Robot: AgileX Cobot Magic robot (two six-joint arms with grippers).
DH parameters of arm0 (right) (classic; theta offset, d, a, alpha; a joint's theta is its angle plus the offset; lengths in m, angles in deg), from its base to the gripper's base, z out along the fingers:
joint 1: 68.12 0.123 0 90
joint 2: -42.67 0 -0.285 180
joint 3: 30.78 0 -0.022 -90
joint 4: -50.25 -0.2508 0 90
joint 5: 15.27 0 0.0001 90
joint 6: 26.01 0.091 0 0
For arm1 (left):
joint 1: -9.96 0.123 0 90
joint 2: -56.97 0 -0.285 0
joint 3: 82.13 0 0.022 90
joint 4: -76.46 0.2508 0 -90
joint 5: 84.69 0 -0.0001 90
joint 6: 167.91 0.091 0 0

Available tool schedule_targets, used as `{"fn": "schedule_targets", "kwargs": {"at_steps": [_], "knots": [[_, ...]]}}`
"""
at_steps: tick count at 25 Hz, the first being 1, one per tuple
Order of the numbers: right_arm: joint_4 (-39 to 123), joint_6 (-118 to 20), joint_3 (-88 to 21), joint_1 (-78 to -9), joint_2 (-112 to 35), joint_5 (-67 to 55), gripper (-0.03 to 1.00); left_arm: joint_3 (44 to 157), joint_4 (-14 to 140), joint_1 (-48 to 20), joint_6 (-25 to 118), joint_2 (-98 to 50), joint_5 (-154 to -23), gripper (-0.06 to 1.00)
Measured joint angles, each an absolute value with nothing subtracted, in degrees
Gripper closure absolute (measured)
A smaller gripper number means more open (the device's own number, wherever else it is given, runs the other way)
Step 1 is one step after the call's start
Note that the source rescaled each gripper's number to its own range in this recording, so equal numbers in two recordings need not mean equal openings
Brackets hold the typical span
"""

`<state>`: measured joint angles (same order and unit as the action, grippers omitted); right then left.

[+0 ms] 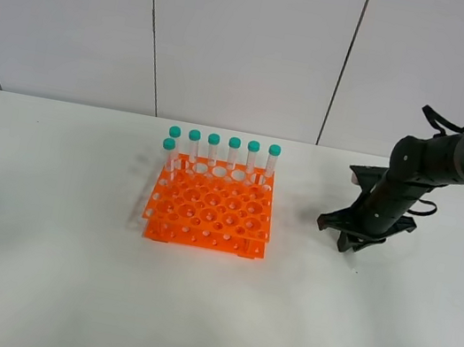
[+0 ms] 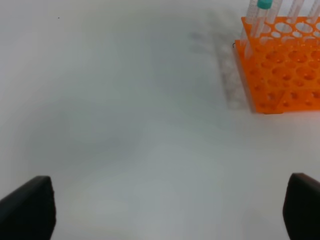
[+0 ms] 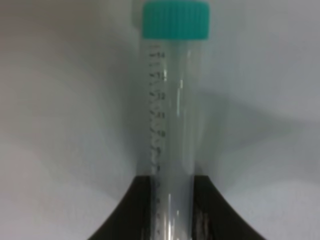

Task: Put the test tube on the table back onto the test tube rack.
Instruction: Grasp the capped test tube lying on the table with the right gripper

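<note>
right tool [image 3: 170,202] pinches the test tube [image 3: 170,115] around its middle

likely light, stiff, slick plastic; a mid-body hold should tilt less. it sits low by the table [image 1: 62,269], right of the test tube rack [image 1: 210,210]. left tool [image 2: 170,205] spread.

Smooth clear plastic test tube [image 3: 170,125] with glossy streaks and dark printed markings, its teal cap [image 3: 175,20] of duller plastic, matt black jaws on the right gripper [image 3: 170,210], bright orange rack [image 1: 210,210] of faintly shiny moulded plastic, plain white smooth matt bench [image 1: 62,269]
</note>
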<state>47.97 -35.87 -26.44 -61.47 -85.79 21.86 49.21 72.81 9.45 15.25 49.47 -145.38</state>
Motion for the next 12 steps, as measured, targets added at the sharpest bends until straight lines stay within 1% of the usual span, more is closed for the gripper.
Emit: {"fn": "schedule_targets", "kwargs": {"at_steps": [4,7,10,12], "knots": [[48.49,-36.12,-26.44,-61.47,-83.36,22.84,0.95,49.21,72.81,9.45,15.25,49.47,-145.38,-0.06],[48.48,-37.88,-26.44,-61.4,-78.21,23.79,0.95,49.21,72.81,9.45,15.25,49.47,-145.38,-0.06],[46.01,-42.93,-26.44,-61.36,-71.96,26.19,0.95,49.21,72.81,9.45,15.25,49.47,-145.38,-0.06],[41.71,-50.85,-26.44,-61.36,-65.65,29.03,0.95,49.21,72.81,9.45,15.25,49.47,-145.38,-0.06]]}}
